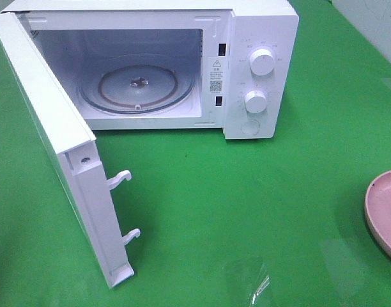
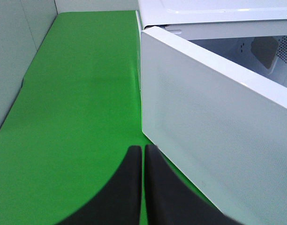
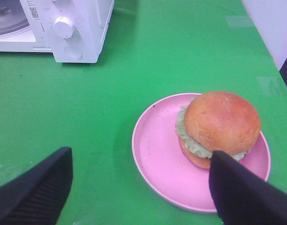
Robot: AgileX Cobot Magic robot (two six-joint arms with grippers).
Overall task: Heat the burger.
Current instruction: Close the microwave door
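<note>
My left tool (image 2: 142, 187) hangs with its fingers pressed together on nothing, just beside the outer face of the microwave door (image 2: 214, 140), which stands swung wide so the glass turntable (image 1: 137, 89) inside the microwave (image 1: 259, 38) lies bare and ready to take food. My right tool (image 3: 141, 187) is spread wide and empty above the green worktop (image 3: 171, 47), its fingers straddling the near side of the pink plate (image 3: 157, 154). The burger (image 3: 221, 126) sits on the far half of that plate, well apart from the oven (a lift and carry is, I judge, the next step).
</note>
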